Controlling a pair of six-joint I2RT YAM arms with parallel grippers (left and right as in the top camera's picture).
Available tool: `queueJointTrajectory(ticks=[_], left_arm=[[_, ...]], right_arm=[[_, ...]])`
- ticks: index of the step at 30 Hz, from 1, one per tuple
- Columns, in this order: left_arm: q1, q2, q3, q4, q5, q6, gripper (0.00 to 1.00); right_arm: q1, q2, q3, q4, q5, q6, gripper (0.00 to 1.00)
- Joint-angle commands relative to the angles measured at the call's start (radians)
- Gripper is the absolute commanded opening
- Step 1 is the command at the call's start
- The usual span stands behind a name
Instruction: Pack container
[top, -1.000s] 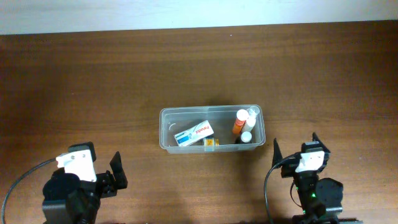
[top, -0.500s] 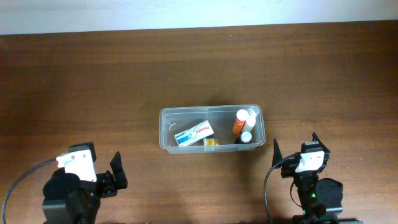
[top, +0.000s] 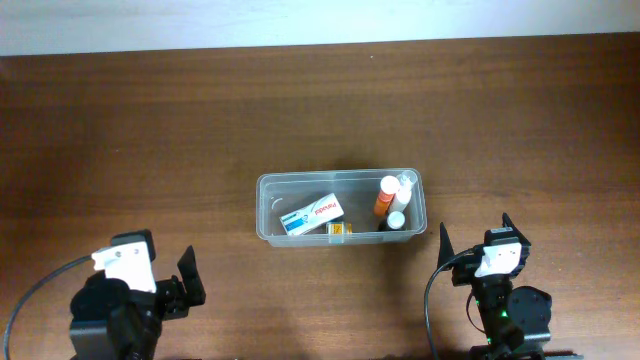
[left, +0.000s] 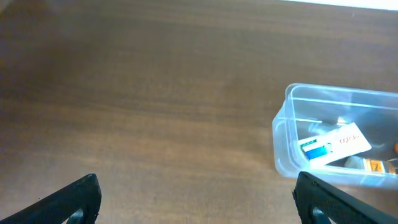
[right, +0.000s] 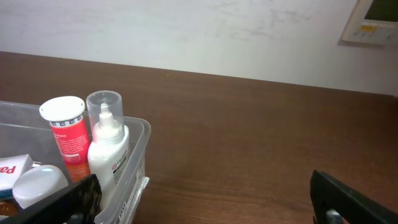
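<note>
The clear plastic container (top: 266, 190) stands at the middle of the table. It holds a white and blue box (top: 312, 214), an orange bottle with a white cap (top: 384, 196), a white bottle with a clear cap (top: 404, 187), a small white-capped bottle (top: 396, 220) and a small orange item (top: 339, 229). The container also shows in the left wrist view (left: 283, 137) and in the right wrist view (right: 138, 155). My left gripper (top: 187, 277) is open and empty at the front left. My right gripper (top: 476, 238) is open and empty, just front right of the container.
The brown wooden table (top: 150, 130) ends at a white wall at the back (top: 300, 20). A white wall panel (right: 373, 22) shows at the top right of the right wrist view.
</note>
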Motion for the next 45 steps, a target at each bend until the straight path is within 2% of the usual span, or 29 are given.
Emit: queueJointTrajectory(ticks=[1, 4, 7, 14, 17, 18, 45], left_arm=[[0.002, -0.047, -0.038, 0.006, -0.022, -0.005, 0.99], [0.003, -0.134, -0.152, 0.074, -0.020, -0.006, 0.99], [0.003, -0.239, -0.321, 0.235, 0.026, -0.006, 0.99], [0.003, -0.432, -0.714, 0.776, 0.119, -0.006, 0.99], [0.002, -0.461, -0.847, 0.971, 0.150, -0.006, 1.00], [-0.001, -0.461, -0.847, 0.926, 0.156, -0.005, 0.99], [0.000, -0.461, -0.843, 0.933, 0.151, -0.005, 0.99]], right_arm=[[-0.005, -0.004, -0.007, 0.000, -0.006, -0.007, 0.98], [-0.005, -0.004, -0.007, 0.000, -0.006, -0.007, 0.98], [-0.005, -0.004, -0.007, 0.000, -0.006, -0.007, 0.98], [-0.005, -0.004, -0.007, 0.000, -0.006, -0.007, 0.98], [-0.005, -0.004, -0.007, 0.000, -0.006, -0.007, 0.99], [-0.005, -0.004, -0.007, 0.000, -0.006, -0.007, 0.98], [-0.005, -0.004, -0.007, 0.000, -0.006, -0.007, 0.98]])
